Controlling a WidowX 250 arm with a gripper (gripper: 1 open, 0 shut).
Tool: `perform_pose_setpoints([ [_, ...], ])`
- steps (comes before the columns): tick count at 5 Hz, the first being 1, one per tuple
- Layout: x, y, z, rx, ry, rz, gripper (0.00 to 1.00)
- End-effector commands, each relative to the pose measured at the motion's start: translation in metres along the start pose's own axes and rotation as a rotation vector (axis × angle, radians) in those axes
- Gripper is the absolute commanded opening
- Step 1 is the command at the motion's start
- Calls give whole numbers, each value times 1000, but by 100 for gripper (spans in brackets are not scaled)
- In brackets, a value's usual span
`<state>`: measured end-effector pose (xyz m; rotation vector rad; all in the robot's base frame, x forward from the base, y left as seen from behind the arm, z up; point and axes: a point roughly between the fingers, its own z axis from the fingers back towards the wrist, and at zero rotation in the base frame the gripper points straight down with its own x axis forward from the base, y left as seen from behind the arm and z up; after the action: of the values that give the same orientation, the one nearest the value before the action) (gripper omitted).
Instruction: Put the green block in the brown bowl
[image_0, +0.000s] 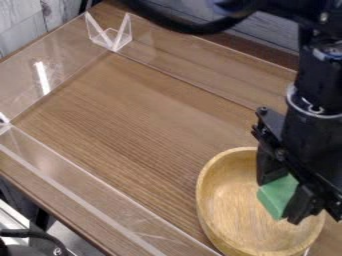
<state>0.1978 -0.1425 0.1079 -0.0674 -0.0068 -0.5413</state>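
Observation:
The brown bowl sits at the lower right of the wooden table, a round, shallow dish of light wood with a thick rim. My black gripper hangs over its right half, fingers pointing down into it. Between the fingers is the green block, a bright green piece held just above the bowl's floor. The gripper is shut on the block. Only the sides of the block are hidden by the fingers.
The wooden table is ringed by a low clear plastic wall. A clear plastic bracket stands at the far left corner. The black arm rises along the right edge of the view.

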Motion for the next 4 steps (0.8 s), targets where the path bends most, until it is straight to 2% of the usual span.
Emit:
perform_pose_setpoints([
  [1,3,3,12,-5,-62,1,0],
  [3,2,9,9,-6,-74,-2,0],
  [4,2,12,6,-4,-79,-19,100],
])
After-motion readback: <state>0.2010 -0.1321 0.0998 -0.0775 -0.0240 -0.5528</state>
